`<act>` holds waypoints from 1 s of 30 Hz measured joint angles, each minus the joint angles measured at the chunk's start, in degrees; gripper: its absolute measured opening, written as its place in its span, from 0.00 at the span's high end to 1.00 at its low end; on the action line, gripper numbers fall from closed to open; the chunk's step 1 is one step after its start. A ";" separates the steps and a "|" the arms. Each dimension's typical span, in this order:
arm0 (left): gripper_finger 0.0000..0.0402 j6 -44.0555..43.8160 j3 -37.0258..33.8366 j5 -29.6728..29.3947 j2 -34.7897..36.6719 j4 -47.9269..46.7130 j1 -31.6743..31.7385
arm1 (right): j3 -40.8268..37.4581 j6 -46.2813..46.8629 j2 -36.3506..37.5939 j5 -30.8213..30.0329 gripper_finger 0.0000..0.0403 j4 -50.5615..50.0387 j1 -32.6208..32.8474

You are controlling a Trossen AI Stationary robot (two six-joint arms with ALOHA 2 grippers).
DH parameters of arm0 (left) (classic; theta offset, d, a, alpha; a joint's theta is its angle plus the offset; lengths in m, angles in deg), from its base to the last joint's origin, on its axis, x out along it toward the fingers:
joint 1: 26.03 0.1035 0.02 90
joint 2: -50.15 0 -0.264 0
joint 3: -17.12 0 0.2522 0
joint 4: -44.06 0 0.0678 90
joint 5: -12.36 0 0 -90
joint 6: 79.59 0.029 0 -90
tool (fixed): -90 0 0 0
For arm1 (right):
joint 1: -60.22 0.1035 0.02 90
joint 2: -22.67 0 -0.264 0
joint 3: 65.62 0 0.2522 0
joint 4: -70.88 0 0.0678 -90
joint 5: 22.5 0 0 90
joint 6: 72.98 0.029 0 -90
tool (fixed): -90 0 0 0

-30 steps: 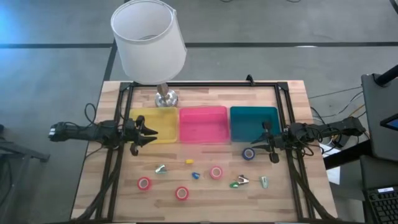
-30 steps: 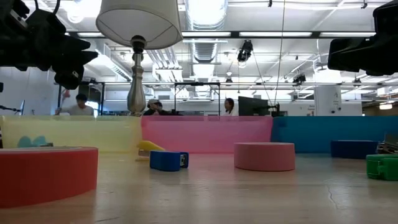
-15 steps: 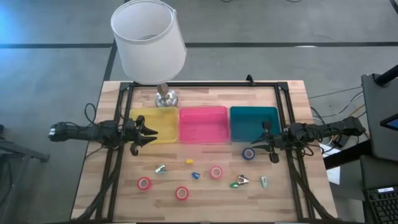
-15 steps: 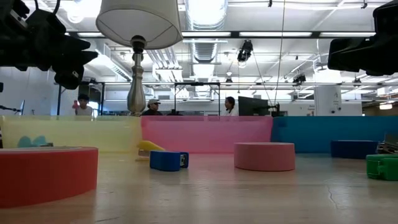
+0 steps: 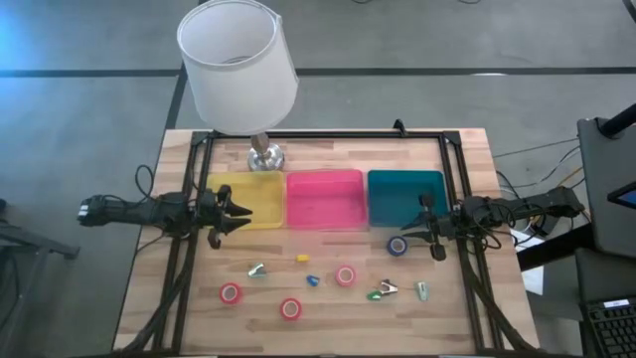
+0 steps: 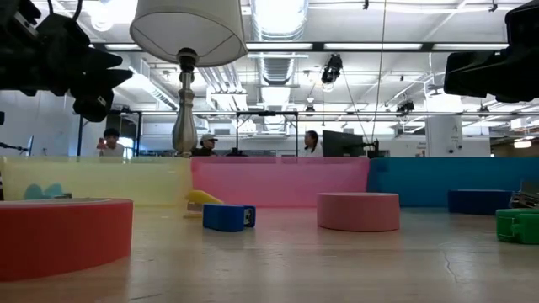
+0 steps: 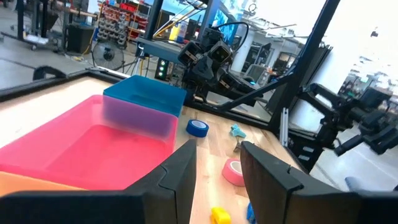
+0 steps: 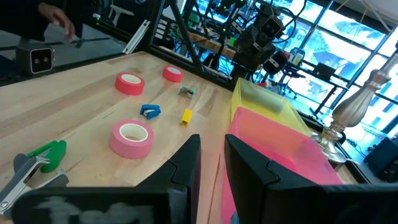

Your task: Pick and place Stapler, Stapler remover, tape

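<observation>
Three red tape rolls (image 5: pixel 231 293) (image 5: pixel 290 308) (image 5: pixel 346 275) and one blue roll (image 5: pixel 397 245) lie flat on the wooden table. Between them are a small yellow stapler (image 5: pixel 302 259) and a blue one (image 5: pixel 312 280). Staple removers lie at the left (image 5: pixel 257 269) and right (image 5: pixel 383 291) (image 5: pixel 422 290). My left gripper (image 5: pixel 243 211) hovers open at the yellow tray's left edge; its fingers frame the left wrist view (image 7: pixel 217 149). My right gripper (image 5: pixel 407 231) hovers open just beside the blue roll, shown in the left wrist view. Neither holds anything.
A yellow tray (image 5: pixel 246 199), a pink tray (image 5: pixel 325 199) and a teal tray (image 5: pixel 406 196) stand in a row across the table's middle. A lamp with a white shade (image 5: pixel 238 65) stands behind the yellow tray on a silver base (image 5: pixel 265 154). A black frame borders the table.
</observation>
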 joint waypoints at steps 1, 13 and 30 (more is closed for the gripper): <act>0.68 -0.76 -0.01 0.02 0.00 0.00 0.00 | 0.00 0.00 0.00 0.00 0.83 -0.02 0.00; 0.68 -1.81 0.00 0.01 0.00 0.05 -0.01 | 0.01 0.00 0.00 0.00 0.83 0.00 0.02; 0.68 -1.80 -0.01 0.01 0.00 0.13 -0.01 | 0.01 0.00 0.00 0.00 0.83 -0.02 0.02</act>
